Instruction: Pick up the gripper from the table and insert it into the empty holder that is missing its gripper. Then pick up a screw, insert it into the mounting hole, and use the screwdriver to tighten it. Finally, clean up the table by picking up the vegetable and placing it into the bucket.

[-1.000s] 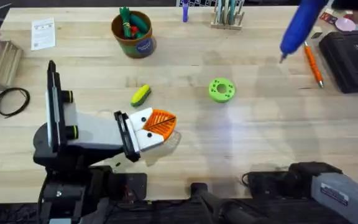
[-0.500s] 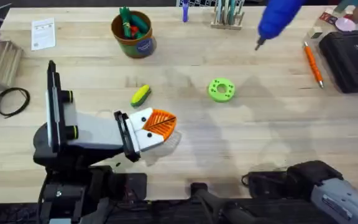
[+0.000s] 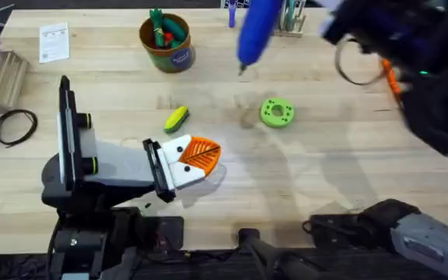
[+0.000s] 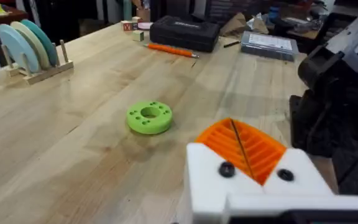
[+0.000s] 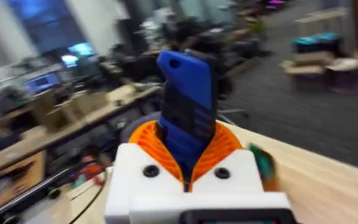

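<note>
While your right arm hangs dark and blurred over the far right of the counter (image 3: 325,179), its tool (image 5: 188,177) is clamped on the screwdriver (image 3: 257,29). From overhead, the screwdriver is tilted in the air above the far middle of the counter, its bit pointing down toward the wood, short of the green disc (image 3: 277,112). Your right wrist view shows the blue body gripped between the orange pads (image 5: 225,146).

Your left tool (image 3: 201,155) rests low over the near-left part of the counter, its orange pads pressed together with nothing between them. In the left wrist view you see both white mounts carrying orange tips, each with a dark screw head on its face.

You will find the corn (image 3: 176,118) lying on the counter just beyond the left tool, apart from it. The bucket (image 3: 166,41) stands upright at the far left-centre, with green and red toy vegetables inside. The disc lies flat to the right of the corn, well apart from it.

An orange pen (image 4: 169,50) lies beside a black case (image 4: 185,32) at the far right. A paper card (image 3: 54,42) and a coiled black cable (image 3: 14,126) sit at the left.
</note>
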`<state>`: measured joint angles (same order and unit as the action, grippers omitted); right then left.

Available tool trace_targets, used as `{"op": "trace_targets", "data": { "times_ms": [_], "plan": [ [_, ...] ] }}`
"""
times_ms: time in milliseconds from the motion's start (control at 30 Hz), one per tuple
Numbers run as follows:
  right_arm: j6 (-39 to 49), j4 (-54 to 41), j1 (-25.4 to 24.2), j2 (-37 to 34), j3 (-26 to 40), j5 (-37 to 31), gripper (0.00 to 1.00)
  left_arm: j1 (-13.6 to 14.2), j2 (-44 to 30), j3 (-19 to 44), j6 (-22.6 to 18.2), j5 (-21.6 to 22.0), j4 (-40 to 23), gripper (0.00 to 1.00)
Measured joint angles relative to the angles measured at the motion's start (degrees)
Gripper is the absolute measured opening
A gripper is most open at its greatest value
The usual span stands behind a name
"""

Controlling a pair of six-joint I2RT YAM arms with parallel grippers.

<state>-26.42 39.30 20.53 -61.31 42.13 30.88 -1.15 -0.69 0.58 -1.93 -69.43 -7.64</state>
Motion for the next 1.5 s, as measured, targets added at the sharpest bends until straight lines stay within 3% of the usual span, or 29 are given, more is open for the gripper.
{"op": "trace_targets", "data": {
  "times_ms": [267, 467, 967, 1500],
  "plan": [
    [-2.4, 22.9, 7.9, -14.6, 0.0, 8.3, 0.023, 0.0, 0.0, 0.0, 0.0, 0.0, 0.0, 0.006],
    [-2.8, 33.4, 15.2, -19.7, 0.0, 10.0, 0.023, 0.0, 0.0, 0.0, 0.0, 0.0, 0.0, 0.006],
    [0.5, 34.4, 22.5, -19.9, 0.0, 15.1, 0.023, 0.0, 0.0, 0.0, 0.0, 0.0, 0.0, 0.006],
    [2.9, 34.2, 21.8, -19.9, 0.0, 20.1, 0.023, 0.0, 0.0, 0.0, 0.0, 0.0, 0.0, 0.006]
  ]
}}
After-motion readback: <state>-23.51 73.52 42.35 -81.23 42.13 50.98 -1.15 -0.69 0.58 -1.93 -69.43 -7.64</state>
